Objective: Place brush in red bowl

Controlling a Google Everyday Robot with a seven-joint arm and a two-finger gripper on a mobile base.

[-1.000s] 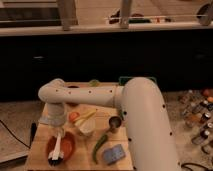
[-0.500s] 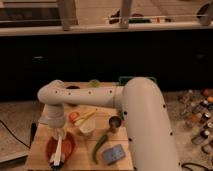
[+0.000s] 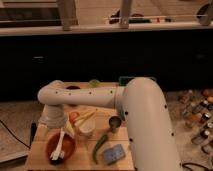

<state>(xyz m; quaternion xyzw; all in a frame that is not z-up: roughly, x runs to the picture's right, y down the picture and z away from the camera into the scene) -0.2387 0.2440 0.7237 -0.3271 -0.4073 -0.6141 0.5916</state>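
The red bowl [image 3: 68, 141] sits at the front left of the wooden table. The brush [image 3: 59, 148] lies in it, its white handle pointing up and back and its dark bristle head [image 3: 55, 160] at the bowl's front rim. My gripper [image 3: 53, 128] hangs just above the bowl's back edge, at the upper end of the brush handle. My white arm reaches to it from the right and hides part of the table behind it.
A cream cup [image 3: 85, 129] with yellow sticks [image 3: 83, 119] stands right of the bowl. A green pepper [image 3: 99, 145], a metal cup [image 3: 115, 123] and a blue sponge [image 3: 113, 154] lie further right. Spice bottles [image 3: 199, 116] stand on the floor at right.
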